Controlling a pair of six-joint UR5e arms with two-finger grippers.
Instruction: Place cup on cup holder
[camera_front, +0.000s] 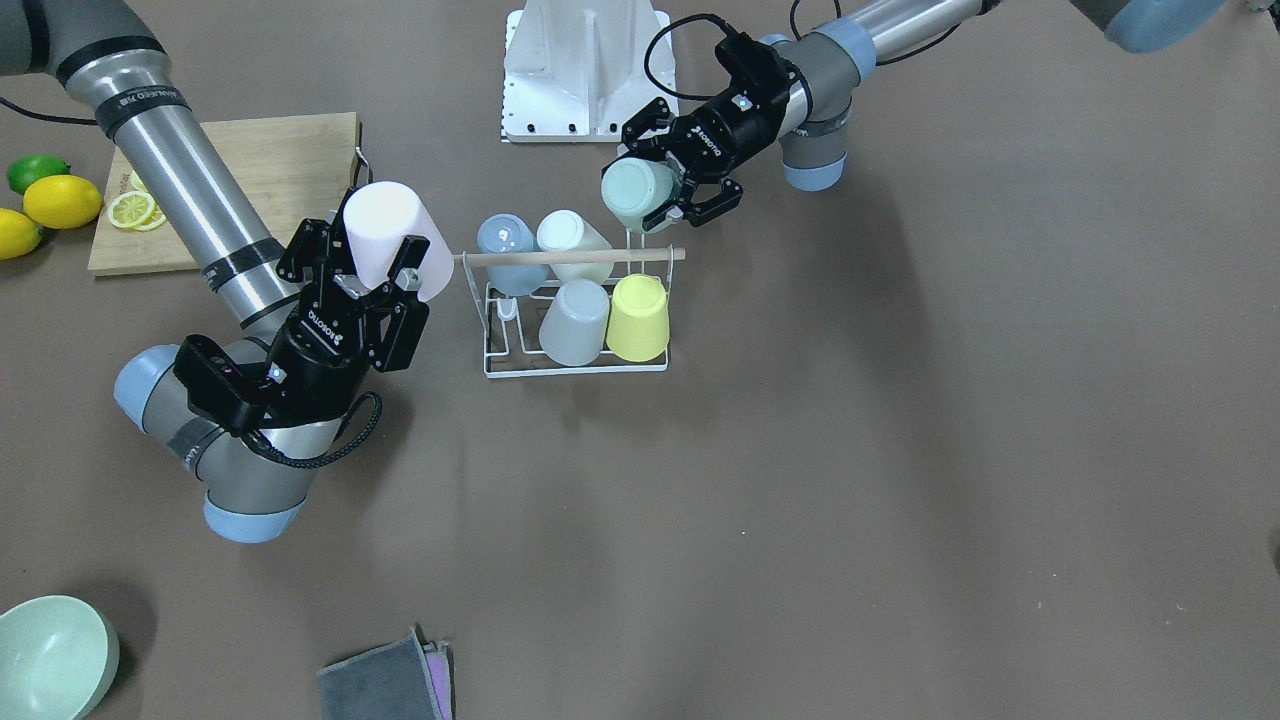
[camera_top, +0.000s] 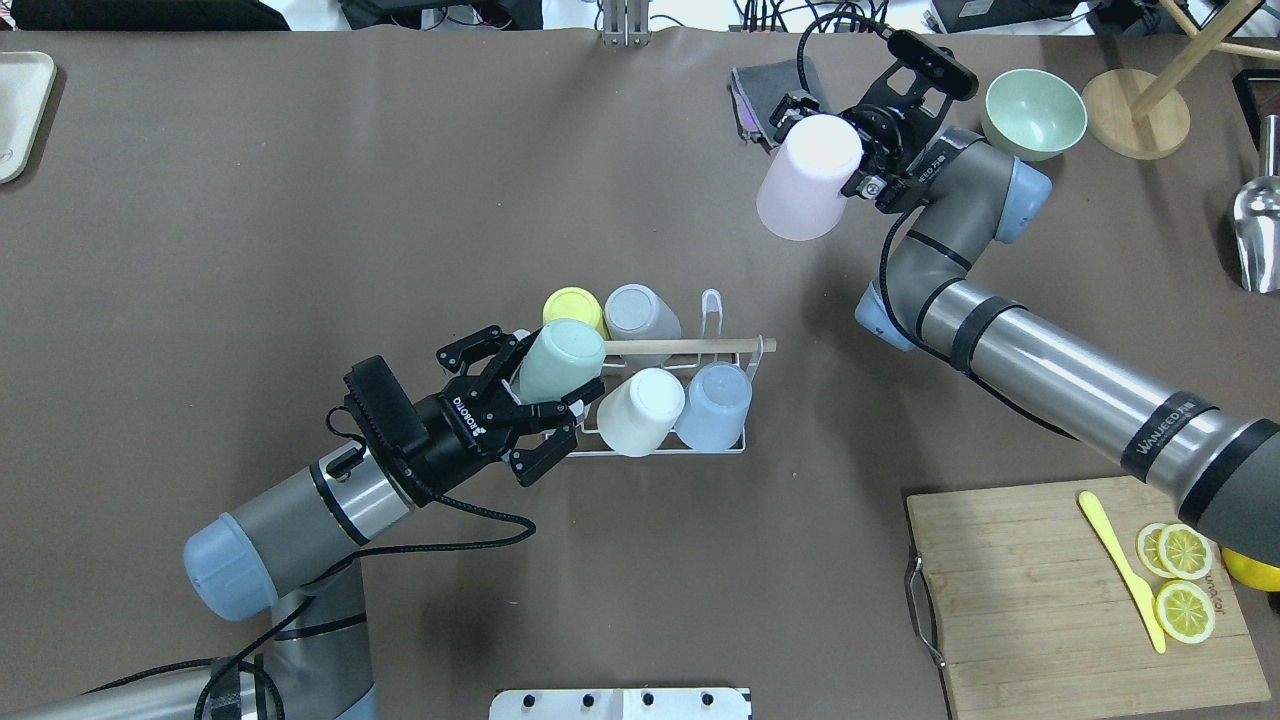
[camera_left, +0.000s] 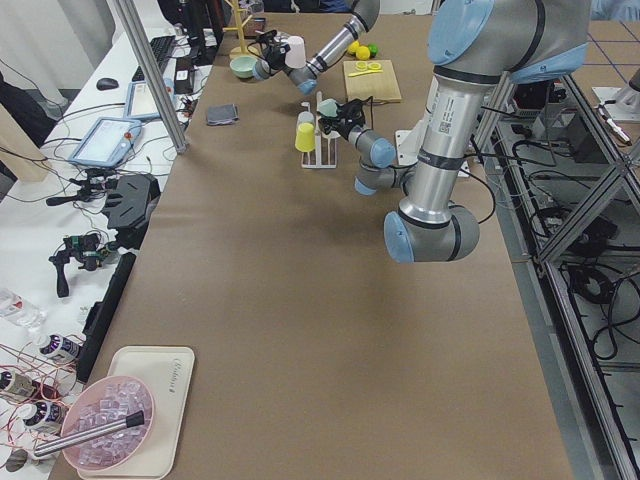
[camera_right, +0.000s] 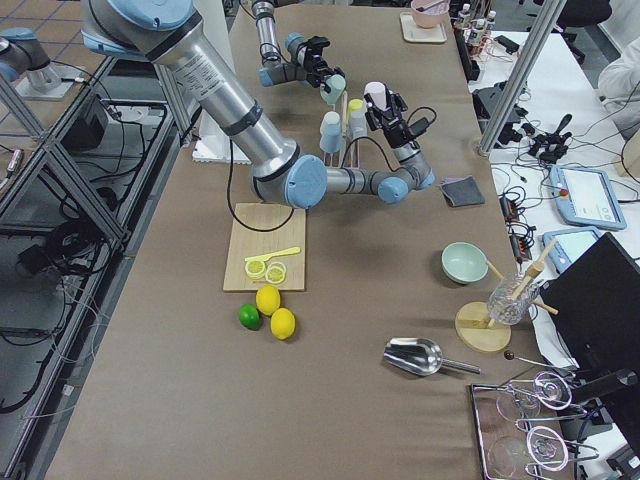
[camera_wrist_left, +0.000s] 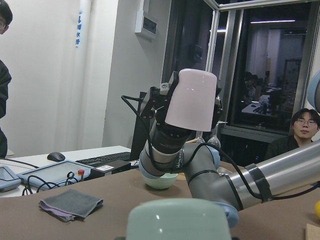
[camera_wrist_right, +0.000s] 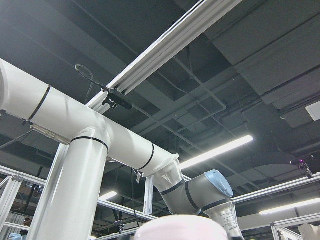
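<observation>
The cup holder (camera_front: 500, 365) is a white wire rack with a wooden rod (camera_front: 570, 257) across its top, at mid table. It carries a blue, a white, a grey and a yellow cup (camera_front: 640, 318). My left gripper (camera_top: 545, 380) is shut on a mint green cup (camera_top: 557, 362), held tilted over the rack's end beside the yellow cup; the mint cup's base fills the bottom of the left wrist view (camera_wrist_left: 177, 220). My right gripper (camera_top: 830, 150) is shut on a pale pink cup (camera_top: 805, 178), held in the air away from the rack's other end.
A wooden cutting board (camera_front: 270, 165) with lemon slices lies by the right arm, with lemons and a lime (camera_front: 40, 175) beside it. A mint bowl (camera_front: 50, 655) and a folded grey cloth (camera_front: 385, 680) sit at the far edge. The white base plate (camera_front: 585, 70) is behind the rack.
</observation>
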